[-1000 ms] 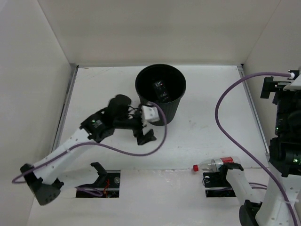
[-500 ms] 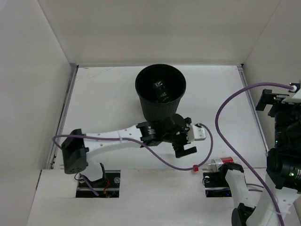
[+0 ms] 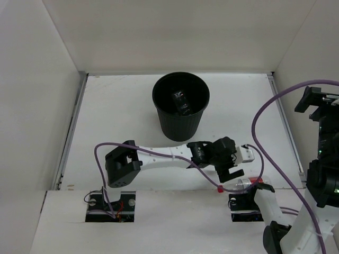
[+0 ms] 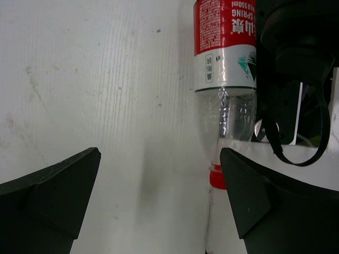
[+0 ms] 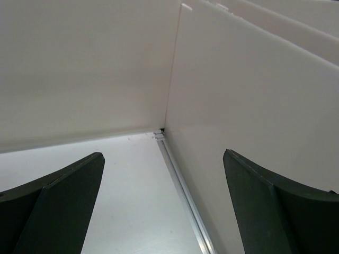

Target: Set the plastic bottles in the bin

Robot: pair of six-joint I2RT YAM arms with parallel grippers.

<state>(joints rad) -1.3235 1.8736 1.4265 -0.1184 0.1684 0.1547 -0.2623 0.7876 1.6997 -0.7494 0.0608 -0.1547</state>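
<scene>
— What's in the bin [image 3: 159,108]?

— Your black ribbed bucket stands upright towards the back of the table [image 3: 116,111]. Something clear and glinting lies at its bottom, with a dark patch on it. It's too dim in there to count how many pieces.

— And the surroundings?

— A white table top boxed in by plain white walls. Your right wrist camera shows a metal rail [image 5: 185,182] running along the foot of the side wall into the corner.

— Where's the bottle that is outside?

— The red-capped bottle [image 4: 225,79] lies on its side at the near edge, right beside your right arm's base. Seen from above, its long axis runs left to right, with the cap [image 3: 220,188] at the left end.

— The jaws?

— Your left gripper [image 4: 160,153] is spread wide just over the bottle's cap end. The bottle sits off towards one finger rather than in the gap, and nothing is pinched. Your right gripper [image 5: 164,156] is raised by the side wall, also spread wide and empty.
</scene>
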